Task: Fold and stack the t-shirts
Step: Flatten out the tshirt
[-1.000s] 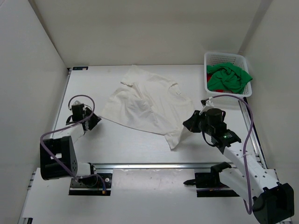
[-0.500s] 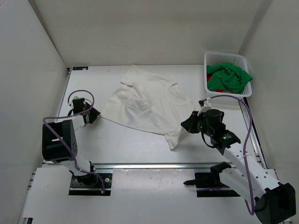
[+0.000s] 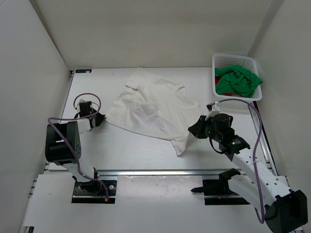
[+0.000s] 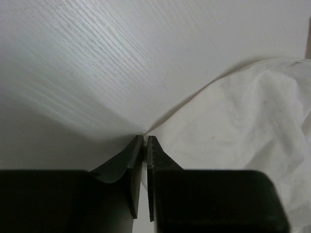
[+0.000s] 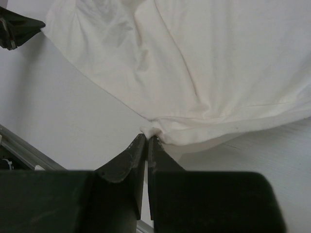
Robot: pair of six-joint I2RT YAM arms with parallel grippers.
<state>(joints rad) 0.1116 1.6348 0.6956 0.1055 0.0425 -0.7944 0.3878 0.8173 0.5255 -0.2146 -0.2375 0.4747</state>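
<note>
ITEM white t-shirt (image 3: pixel 150 109) | lying rumpled mid-counter (image 3: pixel 126 145) | we are judging it light, limp and sagging, best taken at corners | we are pinching its left corner, left tool (image 4: pixel 145 138) nearly closed | we are nipping its right edge, right tool (image 5: pixel 147 137) fully closed | green t-shirt (image 3: pixel 238 80) sitting in basket (image 3: pixel 219 60)

Left gripper (image 3: pixel 99 120): held low, pointing right, jaws drawn to a thin slit at a corner of the shirt (image 3: pixel 150 109). Right gripper (image 3: pixel 193 130): pointing left, jaws pressed together, pinching a small fold of the shirt's edge. Both arms bent at the elbow.
</note>
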